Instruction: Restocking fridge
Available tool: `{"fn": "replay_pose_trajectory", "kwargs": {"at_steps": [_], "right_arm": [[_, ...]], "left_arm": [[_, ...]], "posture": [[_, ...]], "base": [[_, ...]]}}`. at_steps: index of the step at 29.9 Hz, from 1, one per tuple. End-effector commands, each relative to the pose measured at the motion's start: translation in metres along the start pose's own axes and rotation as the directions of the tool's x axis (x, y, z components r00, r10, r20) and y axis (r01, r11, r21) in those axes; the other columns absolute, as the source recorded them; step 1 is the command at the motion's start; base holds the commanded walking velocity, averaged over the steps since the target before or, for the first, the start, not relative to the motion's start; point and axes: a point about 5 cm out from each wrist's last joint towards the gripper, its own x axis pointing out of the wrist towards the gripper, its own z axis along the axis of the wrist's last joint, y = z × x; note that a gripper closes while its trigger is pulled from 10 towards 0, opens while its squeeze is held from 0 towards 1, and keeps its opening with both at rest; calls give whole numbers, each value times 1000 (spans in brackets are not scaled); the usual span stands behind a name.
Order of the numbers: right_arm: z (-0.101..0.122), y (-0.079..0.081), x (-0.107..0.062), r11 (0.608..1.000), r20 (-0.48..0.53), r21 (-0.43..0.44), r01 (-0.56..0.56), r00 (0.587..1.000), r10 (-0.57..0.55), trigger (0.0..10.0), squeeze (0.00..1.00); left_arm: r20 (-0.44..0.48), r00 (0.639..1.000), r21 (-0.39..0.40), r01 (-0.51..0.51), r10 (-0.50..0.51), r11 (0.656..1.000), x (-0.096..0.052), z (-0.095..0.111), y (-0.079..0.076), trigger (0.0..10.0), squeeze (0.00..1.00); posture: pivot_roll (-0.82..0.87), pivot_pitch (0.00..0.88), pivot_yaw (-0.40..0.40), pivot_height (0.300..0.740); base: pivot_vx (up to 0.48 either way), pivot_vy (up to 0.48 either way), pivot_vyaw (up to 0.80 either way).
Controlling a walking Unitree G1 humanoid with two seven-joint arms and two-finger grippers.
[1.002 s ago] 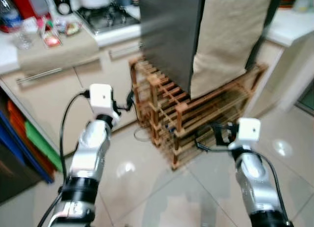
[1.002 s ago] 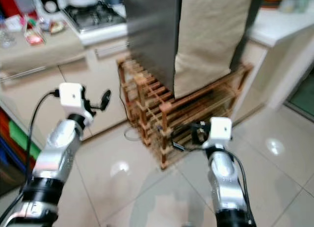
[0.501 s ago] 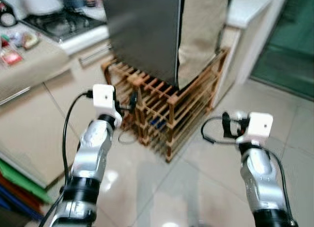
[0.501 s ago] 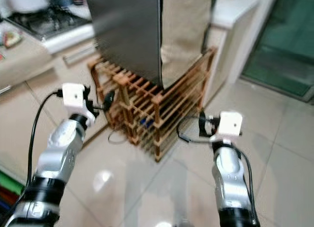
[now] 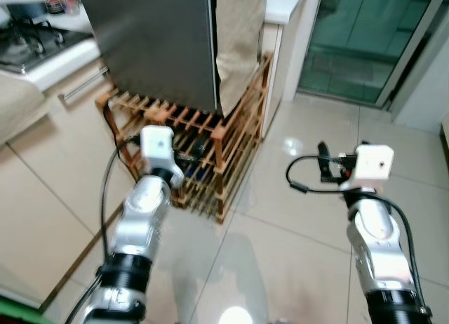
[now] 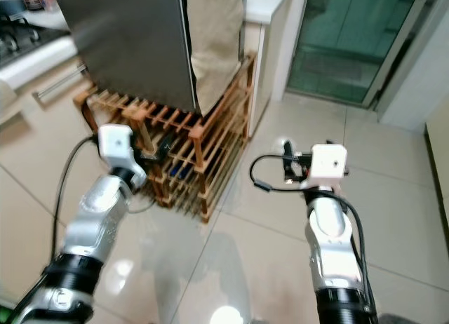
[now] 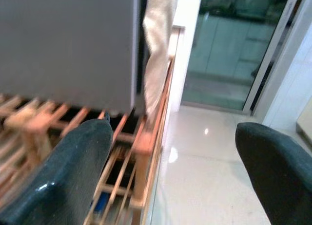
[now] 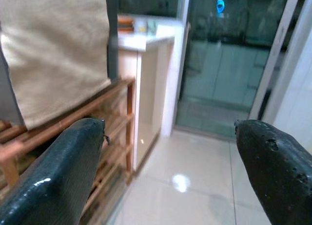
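The fridge (image 5: 161, 50) stands at eleven o'clock, nearer the left end effector (image 7: 170, 171); both end effectors, right (image 8: 170, 166) included, gape wide, empty.

Bright indoor light, glare spots on floor tiles (image 5: 235, 315), slight blur.

Each silver, rounded metal forearm ended in a black ribbed cuff near the elbow and carried a white boxy camera block at the wrist. A thin black cable looped from each block. The left gripper (image 7: 170, 176) and right gripper (image 8: 170, 171) had thick, matte black, rounded fingers.
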Motion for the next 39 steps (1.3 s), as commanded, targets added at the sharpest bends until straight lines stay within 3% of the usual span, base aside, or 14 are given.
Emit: {"fn": "replay_pose_trajectory", "kwargs": {"at_steps": [1, 10, 16, 26, 33, 39], "right_arm": [[5, 2, 2, 1000, 9, -13, -10, 1000, 10, 10000, 0], [-4, -1, -1, 1000, -26, -16, -11, 1000, 11, 10000, 0], [-6, 0, 0, 1000, -37, -17, -17, 999, 16, 10000, 0], [-8, 1, 1, 999, -47, -16, -34, 998, 34, 10000, 0], [-10, 1, 2, 999, -57, -17, -40, 998, 39, 10000, 0], [-10, 1, 1, 999, -62, -5, -35, 997, 35, 10000, 0]], "left_arm": [[54, 999, -9, -4, 4, 1000, 3, 12, -1, 10000, 0], [76, 997, -27, -1, 3, 1000, 6, 20, -5, 10000, 0], [80, 995, -134, -43, 54, 990, 9, 24, 0, 10000, 0], [81, 989, -99, -115, 123, 988, 17, 33, 5, 10000, 0], [106, 994, -28, 36, -33, 999, 33, 56, -12, 10000, 0], [107, 993, -78, 57, -49, 995, 55, 75, -20, 10000, 0]], "posture": [[-56, 0, 55, 740], [-57, 0, 52, 740], [-57, 0, 52, 740], [-57, 0, 46, 740], [-60, 0, 39, 740], [-75, 0, 42, 740]], "base": [[412, -240, 0], [421, -27, 0], [447, 0, 0], [336, 0, 0], [0, 0, 0], [0, 0, 0]]}}
